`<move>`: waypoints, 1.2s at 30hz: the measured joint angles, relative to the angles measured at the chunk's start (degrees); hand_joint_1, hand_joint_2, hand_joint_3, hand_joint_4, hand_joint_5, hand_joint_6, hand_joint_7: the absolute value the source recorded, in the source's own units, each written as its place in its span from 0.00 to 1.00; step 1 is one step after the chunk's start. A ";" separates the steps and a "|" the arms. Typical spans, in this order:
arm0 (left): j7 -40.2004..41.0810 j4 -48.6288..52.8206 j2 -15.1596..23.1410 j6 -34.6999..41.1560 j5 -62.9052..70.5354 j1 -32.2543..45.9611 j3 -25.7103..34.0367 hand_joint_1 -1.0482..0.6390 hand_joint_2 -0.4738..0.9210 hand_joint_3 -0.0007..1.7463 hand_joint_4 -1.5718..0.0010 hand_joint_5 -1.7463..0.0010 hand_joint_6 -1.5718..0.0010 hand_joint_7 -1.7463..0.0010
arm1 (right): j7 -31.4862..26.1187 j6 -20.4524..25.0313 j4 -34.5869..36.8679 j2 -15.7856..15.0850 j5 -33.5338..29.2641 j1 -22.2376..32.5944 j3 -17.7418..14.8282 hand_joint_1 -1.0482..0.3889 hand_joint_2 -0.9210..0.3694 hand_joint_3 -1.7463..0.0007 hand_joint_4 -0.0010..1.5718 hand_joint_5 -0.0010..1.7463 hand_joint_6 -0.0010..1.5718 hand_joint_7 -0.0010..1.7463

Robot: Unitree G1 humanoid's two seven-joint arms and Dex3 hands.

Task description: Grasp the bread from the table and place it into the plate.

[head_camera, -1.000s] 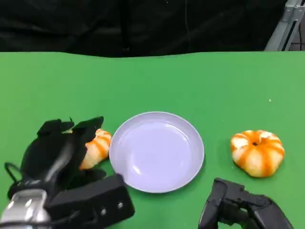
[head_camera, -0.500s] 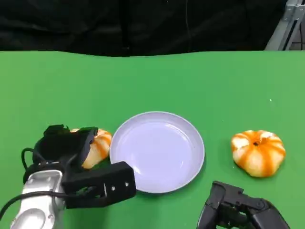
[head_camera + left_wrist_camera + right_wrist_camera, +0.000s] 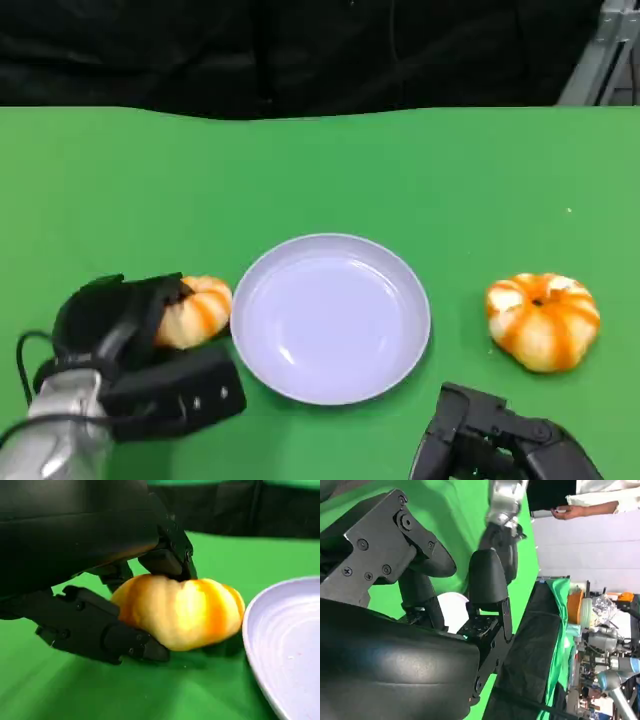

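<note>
Bread (image 3: pixel 196 310) lies on the table (image 3: pixel 330 170) at 9 o'clock of the plate (image 3: pixel 330 318), just beside its rim. In the left wrist view the bread (image 3: pixel 182 611) rests on the cloth, its long axis running toward the plate (image 3: pixel 287 650). The left hand (image 3: pixel 115 318) is closing on the bread from the side away from the plate: fingers (image 3: pixel 167 562) press on top, and a lower finger is at its base. The bread sits at 3 o'clock of that hand, between hand and plate, so the carry should run straight toward 3 o'clock once lifted. A second bread (image 3: pixel 542 320) lies at 3 o'clock of the plate, well apart. The right hand (image 3: pixel 490 445) hangs at 5 o'clock of the plate, fingers curled in and holding nothing. The left hand is clearly nearer.
</note>
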 measured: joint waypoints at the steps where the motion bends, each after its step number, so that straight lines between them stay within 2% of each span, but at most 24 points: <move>1: 3.05 0.15 -0.01 -0.56 0.34 0.33 -0.07 0.55 0.66 0.64 0.41 0.00 0.56 0.01 | 0.01 0.00 -0.01 0.00 0.03 -0.04 -0.01 0.73 0.46 0.21 0.44 0.98 0.43 0.87; 3: 8.82 0.17 -0.02 -0.60 1.15 0.24 -0.09 0.54 0.66 0.65 0.41 0.00 0.56 0.00 | 0.01 -0.01 0.06 0.00 0.10 -0.17 -0.08 0.73 0.46 0.21 0.44 0.98 0.43 0.87; 5: 13.08 0.13 -0.09 -0.44 1.55 -0.41 -0.08 0.53 0.69 0.59 0.40 0.00 0.56 0.00 | -0.01 -0.11 0.38 0.01 0.09 -0.35 -0.12 0.73 0.47 0.21 0.44 0.98 0.44 0.87; 10: 18.48 -0.53 -0.24 -0.52 2.95 -2.94 -0.36 0.51 0.70 0.56 0.40 0.00 0.56 0.00 | -0.07 -0.14 1.29 0.08 0.04 -0.92 -0.24 0.73 0.47 0.20 0.44 0.98 0.44 0.87; 11: 18.78 -0.58 -0.24 -0.55 2.97 -3.22 -0.42 0.50 0.67 0.63 0.38 0.00 0.53 0.00 | -0.08 -0.14 1.30 0.08 0.04 -1.07 -0.25 0.73 0.47 0.20 0.44 0.98 0.44 0.87; 13: 18.77 -2.45 0.30 -1.39 3.28 -3.27 -1.54 0.50 0.66 0.67 0.37 0.00 0.52 0.00 | -0.17 -0.16 1.33 0.19 0.04 -1.10 -0.21 0.73 0.47 0.20 0.45 0.98 0.44 0.87; 14: 18.59 -4.01 0.63 -2.48 3.71 -3.27 -2.21 0.50 0.59 0.74 0.36 0.00 0.51 0.00 | -0.20 -0.16 1.37 0.22 0.04 -1.12 -0.18 0.73 0.48 0.20 0.45 0.98 0.44 0.87; 16: 17.54 -7.75 0.88 -4.37 3.78 -3.15 -3.09 0.51 0.53 0.80 0.35 0.00 0.50 0.00 | -0.23 -0.16 1.34 0.21 0.04 -0.99 -0.05 0.72 0.47 0.20 0.44 0.98 0.44 0.87; 20: 14.02 -14.33 0.04 -7.19 2.56 -2.64 -4.25 0.52 0.54 0.84 0.35 0.00 0.51 0.00 | -0.24 -0.15 1.12 0.16 0.03 -0.44 0.08 0.71 0.47 0.20 0.44 0.98 0.44 0.86; 29: 10.31 -16.87 -4.78 -9.68 1.38 -1.86 -6.95 0.53 0.55 0.75 0.36 0.00 0.51 0.00 | -0.07 -0.15 0.09 -0.23 0.03 0.00 -0.09 0.69 0.47 0.22 0.44 0.98 0.44 0.86; 32: 7.62 -16.04 -6.67 -8.02 1.92 -2.39 -8.46 0.52 0.55 0.75 0.38 0.00 0.53 0.00 | -0.07 -0.15 0.05 -0.27 0.02 0.02 -0.14 0.68 0.47 0.22 0.44 0.98 0.44 0.86; 36: -0.33 -16.34 -7.94 -3.59 1.67 -2.91 -8.96 0.52 0.55 0.74 0.40 0.00 0.55 0.02 | -0.17 -0.15 -0.04 -0.25 -0.14 0.08 0.12 0.68 0.48 0.21 0.45 0.98 0.45 0.86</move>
